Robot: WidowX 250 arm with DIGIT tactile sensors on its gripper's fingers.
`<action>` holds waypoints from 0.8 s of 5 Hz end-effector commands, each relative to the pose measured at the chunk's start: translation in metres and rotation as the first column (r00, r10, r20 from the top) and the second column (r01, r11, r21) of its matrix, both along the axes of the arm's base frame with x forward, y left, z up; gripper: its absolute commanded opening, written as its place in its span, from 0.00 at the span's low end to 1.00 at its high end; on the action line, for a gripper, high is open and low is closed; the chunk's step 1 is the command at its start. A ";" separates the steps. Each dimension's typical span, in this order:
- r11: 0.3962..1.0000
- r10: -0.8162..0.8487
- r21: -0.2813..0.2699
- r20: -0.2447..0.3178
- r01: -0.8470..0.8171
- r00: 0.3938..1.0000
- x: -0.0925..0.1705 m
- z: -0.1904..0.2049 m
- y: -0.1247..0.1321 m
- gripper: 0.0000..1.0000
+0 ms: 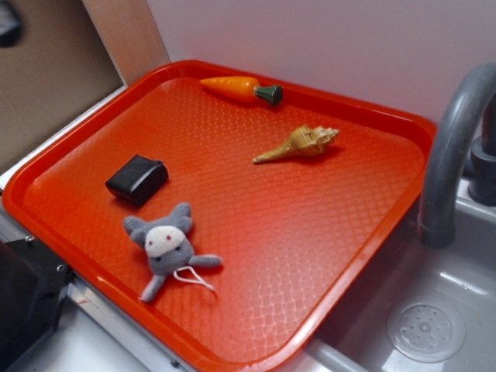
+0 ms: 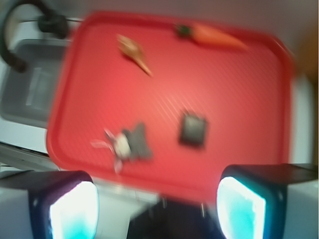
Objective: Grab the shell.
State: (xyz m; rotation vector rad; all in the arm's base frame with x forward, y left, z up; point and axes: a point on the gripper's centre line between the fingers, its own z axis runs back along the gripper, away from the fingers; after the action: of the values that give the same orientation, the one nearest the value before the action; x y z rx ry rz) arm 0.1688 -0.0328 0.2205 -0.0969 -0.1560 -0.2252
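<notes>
Shell [image 1: 301,142] on red tray [image 1: 70,225] with carrot [image 1: 240,89], plush [image 1: 167,246], hand [image 2: 158,206] fingers apart

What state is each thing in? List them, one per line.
shell: lying flat on the tray, ungrasped.
carrot: lying by the far rim.
black block: resting flat.
plush toy: lying face up.
gripper: open, empty, away from the shell.

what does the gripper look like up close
Only the wrist view shows the gripper. Its two fingers are blocky, with dark outer casings and glowing pale cyan-white inner pads. A dark fixture beside the tray shows between them at the bottom edge. The image is blurred, so no cables or markings can be made out.
</notes>
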 end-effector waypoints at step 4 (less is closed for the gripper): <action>0.976 -0.220 0.056 0.250 0.213 0.943 0.125 -0.092 -0.061 1.00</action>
State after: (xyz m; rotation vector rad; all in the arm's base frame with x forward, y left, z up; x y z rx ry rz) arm 0.2848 -0.0848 0.1048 -0.0544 -0.3312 -0.4465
